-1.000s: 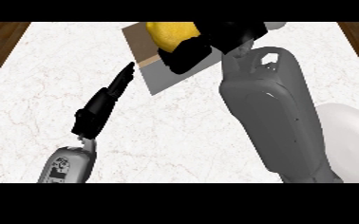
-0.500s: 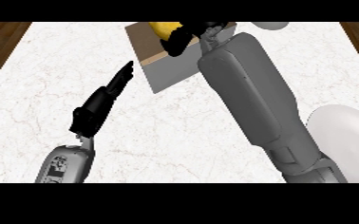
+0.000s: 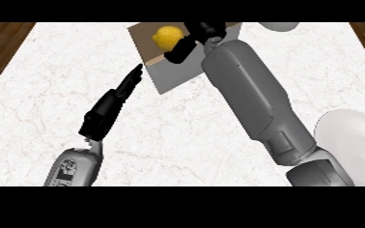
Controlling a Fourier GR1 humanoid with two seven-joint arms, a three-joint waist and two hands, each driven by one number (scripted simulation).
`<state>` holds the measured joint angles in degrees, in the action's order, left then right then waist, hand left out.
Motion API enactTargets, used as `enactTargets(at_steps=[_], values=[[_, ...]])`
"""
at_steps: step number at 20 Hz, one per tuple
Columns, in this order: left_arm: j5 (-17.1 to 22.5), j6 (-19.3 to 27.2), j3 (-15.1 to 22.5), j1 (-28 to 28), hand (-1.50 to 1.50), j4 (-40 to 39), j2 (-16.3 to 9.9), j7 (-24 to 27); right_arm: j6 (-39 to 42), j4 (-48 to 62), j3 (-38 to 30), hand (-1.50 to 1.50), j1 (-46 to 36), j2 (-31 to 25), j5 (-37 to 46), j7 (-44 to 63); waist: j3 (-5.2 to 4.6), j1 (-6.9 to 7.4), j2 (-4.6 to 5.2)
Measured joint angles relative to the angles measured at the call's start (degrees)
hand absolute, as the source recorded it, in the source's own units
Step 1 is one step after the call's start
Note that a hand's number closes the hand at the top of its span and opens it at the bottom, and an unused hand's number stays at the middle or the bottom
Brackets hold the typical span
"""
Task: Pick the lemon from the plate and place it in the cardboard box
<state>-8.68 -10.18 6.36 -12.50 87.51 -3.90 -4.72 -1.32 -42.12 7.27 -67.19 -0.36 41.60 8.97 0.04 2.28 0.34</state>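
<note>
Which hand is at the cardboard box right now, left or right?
The right hand: it is over the cardboard box beside the lemon. The left hand is out on the bare counter, fingers straight, short of the box.

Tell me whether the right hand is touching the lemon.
Apart. In the head view the lemon lies in the cardboard box, and a strip of box floor shows between it and the right hand, whose fingers are spread open beside it.

Yellow lemon [image 3: 166, 36], tan-and-grey cardboard box [image 3: 173, 73], white marble counter [image 3: 214, 140], black hands, grey forearms.
</note>
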Motion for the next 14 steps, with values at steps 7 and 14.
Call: enactTargets(at_steps=[7,14], values=[[-0.32,0.44,-0.33,-0.47,0.00,-0.19,0.34,0.30,-4.80,8.01,-4.21,-1.50,-1.38,-0.23,-9.47,-8.40,0.10,0.42,0.04],[-0.02,0.01,-0.75,-0.28,0.00,0.11,-0.02,0.32,-7.99,7.67,-15.58,-1.50,-0.30,-0.23,-21.38,-16.23,0.03,-0.39,0.26]])
